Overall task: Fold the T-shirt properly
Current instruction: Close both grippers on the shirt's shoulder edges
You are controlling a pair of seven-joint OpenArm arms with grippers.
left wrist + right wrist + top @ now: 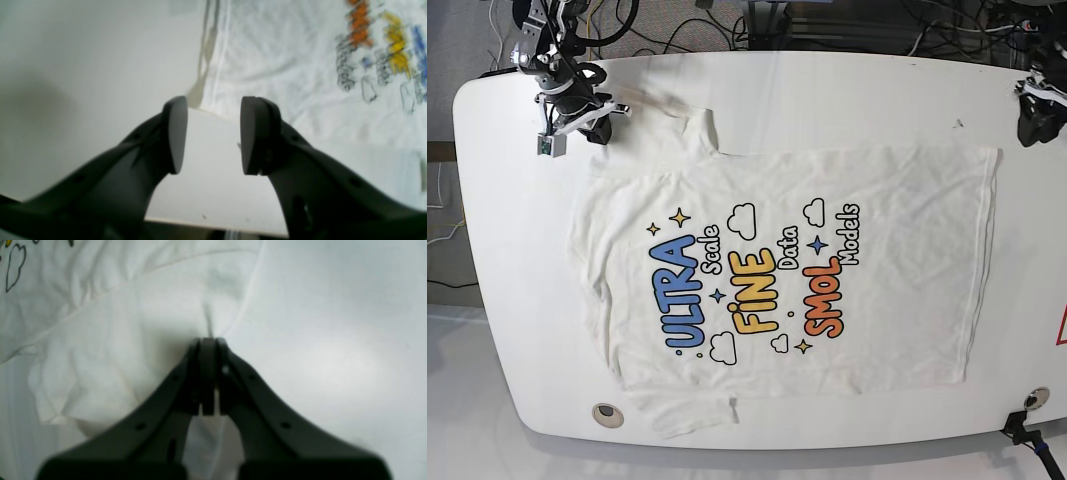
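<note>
White cotton: the T-shirt lies flat and print-up across the middle of the bench, collar toward the left of the base view, hem toward the right.
Right gripper: the right gripper is at the upper left of the base view, pressed together on a thin ridge of white cloth near the sleeve and shoulder edge of the T-shirt; the fabric rises into a small peak between the tips.
Left gripper: the left gripper has its two pads apart and nothing between them; it hovers over bare bench just beside the hem corner, at the upper right of the base view.
Step in hand: I judge the folding is only at its start, since the T-shirt is still fully spread and only one corner is pinched.
Next move: the left gripper probably needs to come down onto the hem corner and take it, so that both arms can carry the top edge over together; lifting with one side only could drag the cloth crooked.
Writing: "ULTRA" in blue, "Scale", "FiNE" in yellow, "Data", "SMOL" in orange, "Models", with small stars and clouds around.
</note>
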